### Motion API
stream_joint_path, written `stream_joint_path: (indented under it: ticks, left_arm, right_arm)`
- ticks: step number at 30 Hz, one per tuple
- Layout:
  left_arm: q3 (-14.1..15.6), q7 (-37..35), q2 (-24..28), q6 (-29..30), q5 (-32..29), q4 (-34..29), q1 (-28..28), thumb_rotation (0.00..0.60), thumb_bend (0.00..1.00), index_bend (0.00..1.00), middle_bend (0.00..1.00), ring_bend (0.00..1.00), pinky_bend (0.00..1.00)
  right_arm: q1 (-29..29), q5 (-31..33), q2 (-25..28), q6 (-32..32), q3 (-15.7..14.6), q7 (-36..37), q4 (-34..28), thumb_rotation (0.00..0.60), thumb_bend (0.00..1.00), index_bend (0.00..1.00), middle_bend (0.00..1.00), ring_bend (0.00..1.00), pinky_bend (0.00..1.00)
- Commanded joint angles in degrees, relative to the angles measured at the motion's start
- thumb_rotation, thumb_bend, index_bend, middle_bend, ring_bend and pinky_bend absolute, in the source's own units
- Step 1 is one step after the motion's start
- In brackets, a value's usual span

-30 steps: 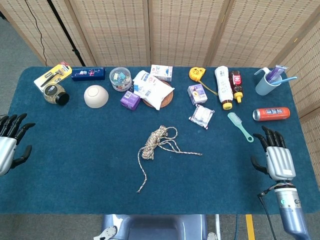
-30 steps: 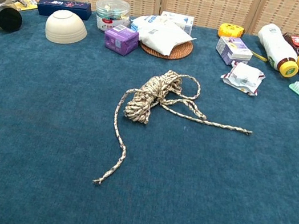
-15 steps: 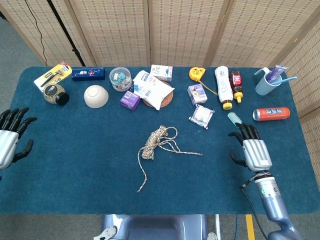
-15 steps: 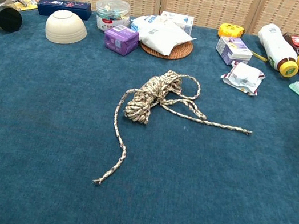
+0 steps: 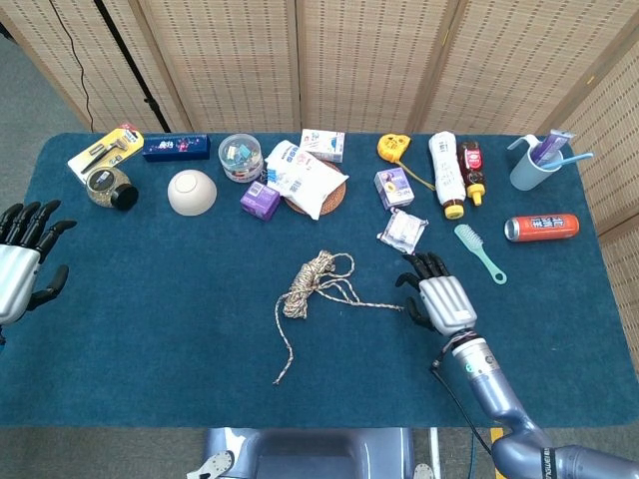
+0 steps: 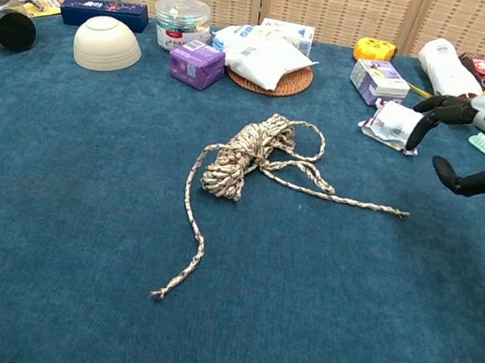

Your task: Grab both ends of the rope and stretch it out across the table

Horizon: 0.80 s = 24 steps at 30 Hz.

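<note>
One rope (image 5: 318,280) lies near the centre of the blue counter (image 5: 150,329), partly coiled, w/ two loose ends: one end (image 5: 279,379) points toward the front edge, the other end (image 5: 397,307) runs to the right. Right robot hand (image 5: 436,298) hovers just beside that right end, fingers apart, holding nothing; in chest view it is at (image 6: 474,147), above the counter, not touching the rope (image 6: 246,159). Left robot hand (image 5: 20,264) is at the far left edge, well apart from the rope, also open w/ fingers spread, nothing in it.

Along the back: one bowl (image 5: 192,192), one jar (image 5: 110,188), one round clear tub (image 5: 241,157), two purple boxes (image 5: 261,201) (image 5: 393,188), two bottles (image 5: 445,172) (image 5: 470,171), one cup (image 5: 531,165), one can (image 5: 540,228), one green brush (image 5: 480,252), one yellow tape measure (image 5: 393,147).
</note>
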Motion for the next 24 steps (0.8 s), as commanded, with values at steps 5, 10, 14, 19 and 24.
stream_joint_path:
  ticks: [5, 10, 14, 19, 24]
  left_arm:
    - [-0.1, -0.2, 0.0, -0.2, -0.2, 0.4, -0.4, 0.600, 0.43, 0.20, 0.07, 0.00, 0.00]
    - [-0.2, -0.2, 0.1, -0.3, -0.3, 0.6, -0.5, 0.600, 0.43, 0.20, 0.07, 0.00, 0.00]
    - [-0.4, -0.2, 0.2, -0.3, -0.7, 0.8, -0.7, 0.600, 0.43, 0.20, 0.07, 0.00, 0.00]
    - [-0.5, 0.1, 0.1, -0.7, -0.9, 1.1, -1.2, 0.600, 0.43, 0.20, 0.07, 0.00, 0.00]
    - [-0.4, 0.1, 0.2, -1.0, -0.9, 1.2, -1.4, 0.600, 0.43, 0.20, 0.07, 0.00, 0.00]
  right_arm:
    - [2.2, 2.1, -2.6, -1.6, 0.8, -0.7, 2.7, 0.600, 0.43, 0.38, 0.10, 0.00, 0.00]
    - [2.8, 2.9, -3.4, -1.9, 1.1, -0.8, 3.8, 0.600, 0.43, 0.41, 0.12, 0.00, 0.00]
    - [3.2, 3.7, -4.2, -1.9, 1.3, -0.9, 4.7, 0.600, 0.42, 0.45, 0.15, 0.00, 0.00]
    - [3.8, 5.4, -6.7, -1.9, 1.3, -1.7, 7.2, 0.600, 0.42, 0.49, 0.15, 0.00, 0.00]
    - [3.9, 5.4, -8.5, -1.1, 1.0, -1.2, 9.3, 0.600, 0.42, 0.48, 0.08, 0.00, 0.00]
